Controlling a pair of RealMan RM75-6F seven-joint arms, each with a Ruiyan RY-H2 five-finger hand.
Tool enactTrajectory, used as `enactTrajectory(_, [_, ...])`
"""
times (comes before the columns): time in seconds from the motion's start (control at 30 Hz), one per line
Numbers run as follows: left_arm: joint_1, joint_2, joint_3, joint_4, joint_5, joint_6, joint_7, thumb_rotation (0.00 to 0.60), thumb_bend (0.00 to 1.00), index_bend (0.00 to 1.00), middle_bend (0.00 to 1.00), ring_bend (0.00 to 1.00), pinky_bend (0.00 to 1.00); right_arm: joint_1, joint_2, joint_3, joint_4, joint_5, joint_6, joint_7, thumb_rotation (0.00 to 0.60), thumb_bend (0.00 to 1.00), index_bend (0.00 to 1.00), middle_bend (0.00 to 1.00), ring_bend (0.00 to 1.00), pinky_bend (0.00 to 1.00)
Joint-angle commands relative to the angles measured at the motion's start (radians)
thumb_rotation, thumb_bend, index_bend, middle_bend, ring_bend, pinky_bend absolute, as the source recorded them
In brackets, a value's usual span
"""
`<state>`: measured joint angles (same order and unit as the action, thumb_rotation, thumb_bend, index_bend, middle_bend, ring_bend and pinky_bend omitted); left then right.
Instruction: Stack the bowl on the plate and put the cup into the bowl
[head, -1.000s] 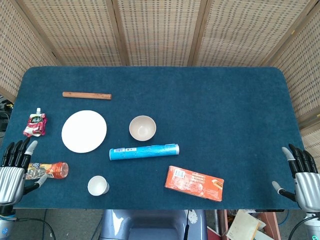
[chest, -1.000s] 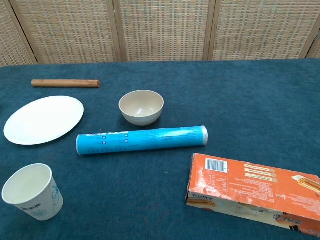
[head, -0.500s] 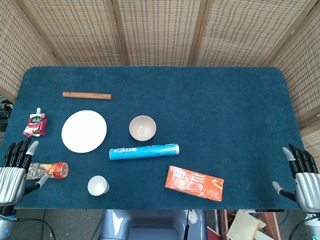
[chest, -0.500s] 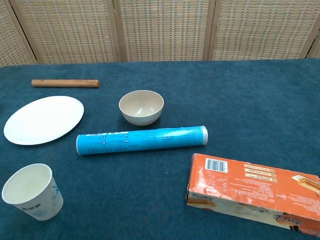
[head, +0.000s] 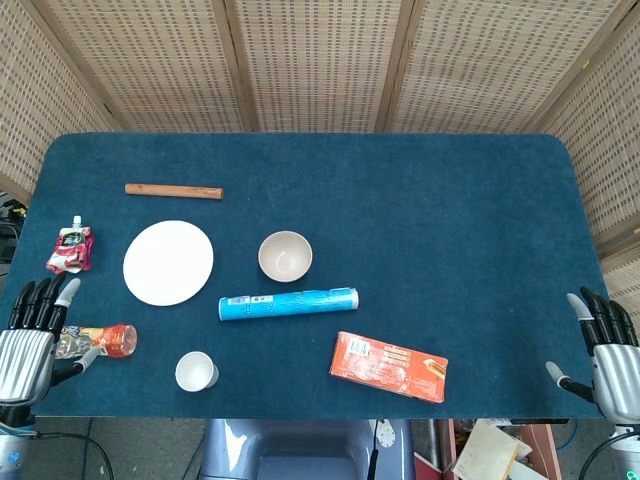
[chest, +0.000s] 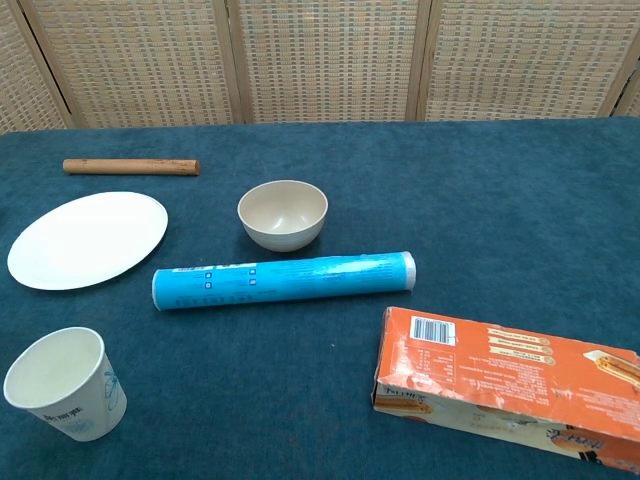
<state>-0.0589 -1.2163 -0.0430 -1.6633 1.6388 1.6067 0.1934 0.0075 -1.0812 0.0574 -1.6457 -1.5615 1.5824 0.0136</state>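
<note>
My left hand and right hand hang empty, fingers spread; flat round plate, smooth beige bowl and paper cup sit apart, nearer my left hand on the felt worktop

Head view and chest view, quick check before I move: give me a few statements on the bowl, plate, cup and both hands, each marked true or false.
1. The bowl sits on the plate. False: it stands on the cloth beside the plate, apart from it.
2. The cup is upright and holds nothing. True.
3. The blue tube lies between the bowl and the orange box. True.
4. The left hand holds the cup. False: its fingers are apart and it holds nothing.
5. The right hand is open at the table's edge. True.
</note>
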Motion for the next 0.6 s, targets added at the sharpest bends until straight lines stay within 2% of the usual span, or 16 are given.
enactTrajectory(0.03, [-0.027, 0.017, -0.011, -0.012, -0.006, -0.038, 0.009, 0.6, 0.15, 0.0, 0.0, 0.0, 0.0, 0.003, 0.0, 0.002, 0.003, 0.006, -0.007, 0.005, 0.6, 0.17, 0.0, 0.0, 0.0, 0.0])
enactTrajectory(0.33, [-0.147, 0.061, -0.076, -0.052, -0.05, -0.185, 0.034, 0.6, 0.16, 0.04, 0.0, 0.0, 0.0, 0.003, 0.002, 0.009, 0.008, 0.023, -0.011, 0.02, 0.6, 0.17, 0.0, 0.0, 0.0, 0.0])
enactTrajectory(0.47, [-0.232, 0.078, -0.11, -0.077, -0.116, -0.318, 0.043, 0.6, 0.17, 0.07, 0.0, 0.0, 0.0, 0.007, 0.0, 0.013, 0.014, 0.032, -0.019, 0.028, 0.6, 0.17, 0.0, 0.0, 0.0, 0.0])
enactTrajectory(0.6, [-0.298, 0.071, -0.148, -0.092, -0.184, -0.398, 0.091, 0.6, 0.17, 0.1, 0.0, 0.0, 0.0, 0.011, 0.0, 0.015, 0.018, 0.039, -0.029, 0.032, 0.6, 0.17, 0.0, 0.0, 0.0, 0.0])
